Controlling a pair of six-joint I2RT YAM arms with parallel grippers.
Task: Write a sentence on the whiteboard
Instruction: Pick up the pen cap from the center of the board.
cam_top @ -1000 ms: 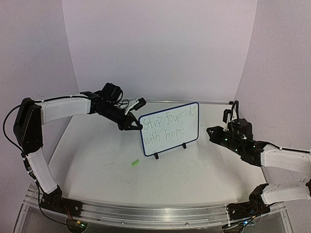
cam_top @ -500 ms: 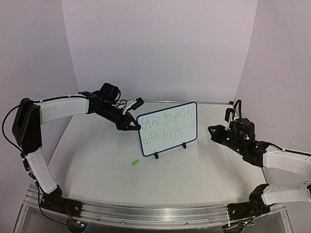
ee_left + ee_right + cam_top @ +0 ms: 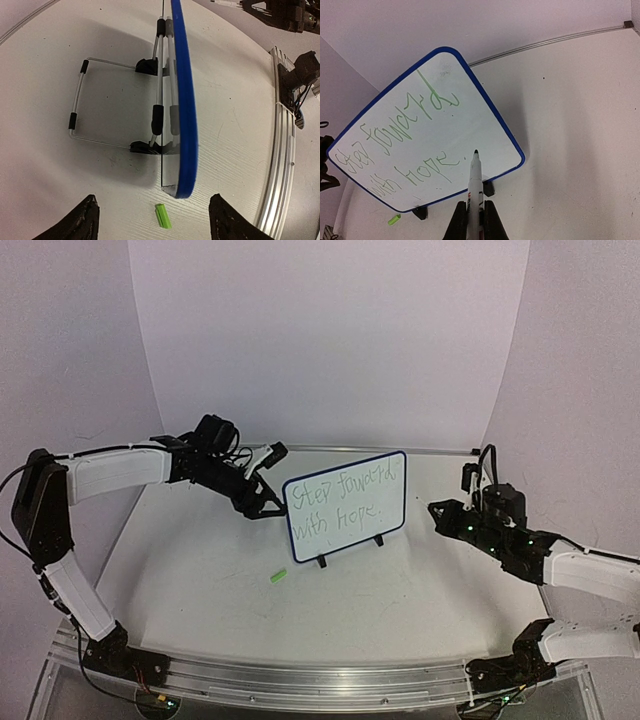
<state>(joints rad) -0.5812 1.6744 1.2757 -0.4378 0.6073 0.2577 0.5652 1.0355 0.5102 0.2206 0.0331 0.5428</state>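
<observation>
**A:** What lies nearest on the counter (image 3: 200, 620)?

**B:** A small green cap (image 3: 278, 576). It sits just in front of the whiteboard (image 3: 390, 525), near its lower left corner and not touching it.

**A:** How does the board stand?

**B:** Upright at mid-counter on two black clip feet (image 3: 322, 562), with a wire stand (image 3: 80, 100) behind it. The sentence (image 3: 340, 492) runs in two greenish lines: "Step forward" over "with hope."

**A:** And the claws?

**B:** The right claw (image 3: 440, 512) is clamped on a white marker (image 3: 474, 185). Its tip points at the board's lower right, and from above it is clear of the board. The barrel's print is too small to read. The left claw (image 3: 268, 508) sits just beside the board's left edge with its fingers spread wide, gripping nothing.
</observation>
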